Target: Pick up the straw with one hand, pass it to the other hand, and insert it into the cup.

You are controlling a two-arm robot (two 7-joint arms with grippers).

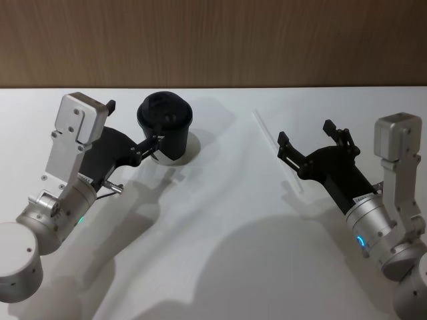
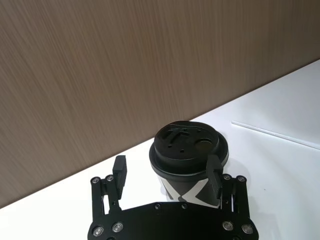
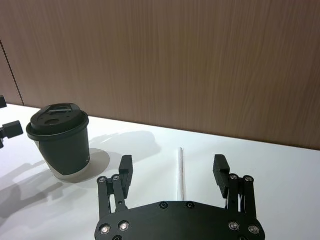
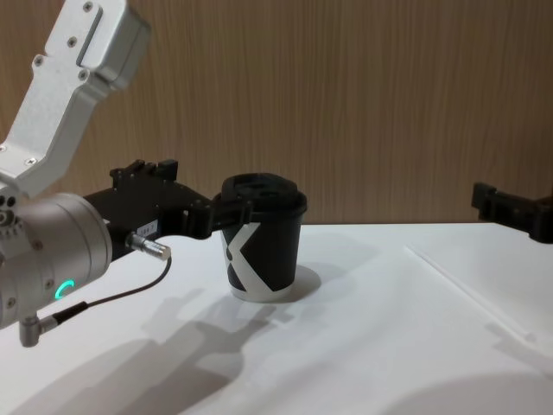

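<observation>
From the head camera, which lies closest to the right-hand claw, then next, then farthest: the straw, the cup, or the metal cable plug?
1. Straw, flat on the table right beside the open right gripper.
2. Cup, across the table by the open left gripper.
3. Cable plug, farther left, beside the left arm.

1. Looks like a robotics lab or test bench.
2. White table [image 1: 220,200] fills the lower frame of the head view.
3. Plain wood-grain wall panel [image 1: 213,40] spans the top.
4. 2 silver robot arms: left arm [image 1: 63,167] lower left, right arm [image 1: 398,167] lower right.
</observation>
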